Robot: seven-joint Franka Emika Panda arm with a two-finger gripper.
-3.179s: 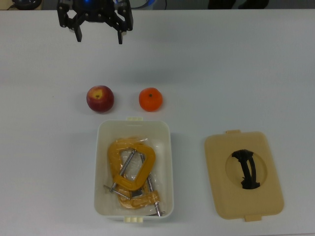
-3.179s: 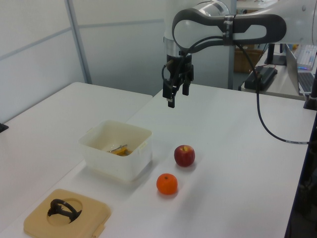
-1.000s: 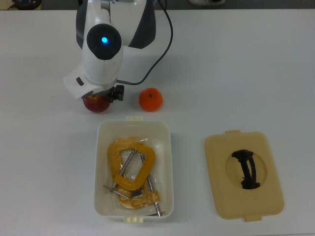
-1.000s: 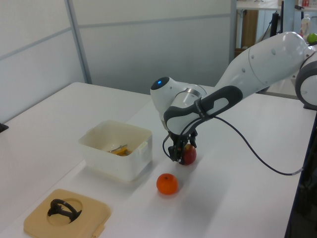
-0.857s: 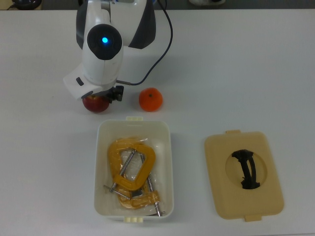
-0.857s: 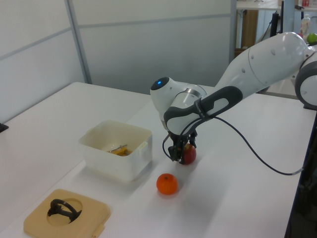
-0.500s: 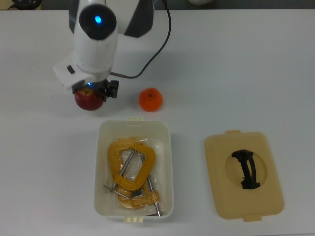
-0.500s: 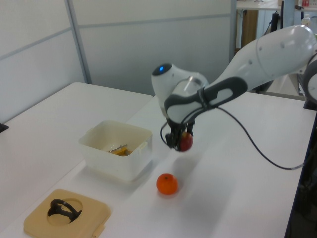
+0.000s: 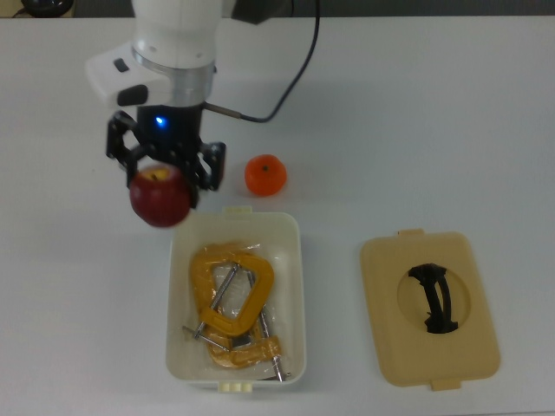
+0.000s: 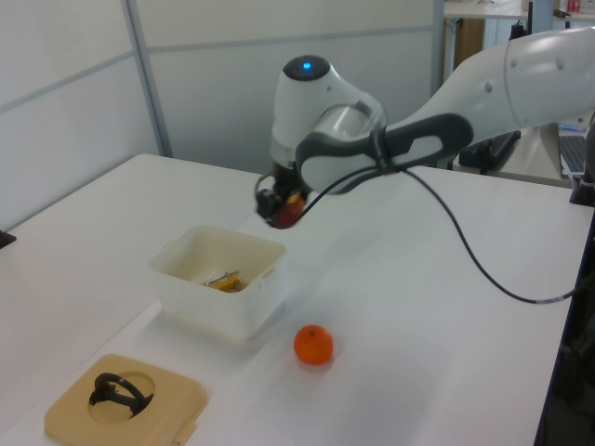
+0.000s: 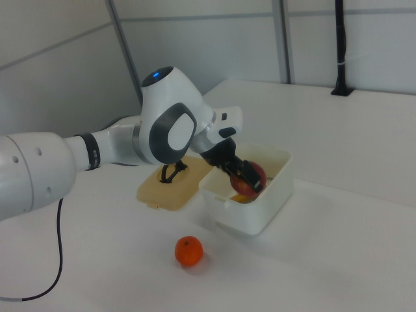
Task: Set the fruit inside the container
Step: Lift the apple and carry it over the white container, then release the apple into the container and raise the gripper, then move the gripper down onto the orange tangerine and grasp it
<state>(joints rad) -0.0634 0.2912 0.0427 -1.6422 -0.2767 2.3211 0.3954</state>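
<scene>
1. White table (image 9: 451, 130) holds everything, with pale wall panels behind it.
2. The gripper (image 9: 165, 178) pinches the apple (image 9: 160, 196) and holds it up in the air, off the table.
3. In the top view the apple hangs just past the tub's (image 9: 180, 227) top left corner, not over the middle.
4. The apple's yellow stem end points up into the gripper.
5. The orange (image 9: 265, 175) sits on the table just beside the tub's short end.
6. The tub's long side runs top to bottom in the top view, with yellow clamps (image 9: 231, 295) inside.
7. The carrying step looks under way. Next, the apple likely needs to go over the tub and be let go, then the orange.
8. A tan lid (image 9: 429, 305) lies apart from the tub.
</scene>
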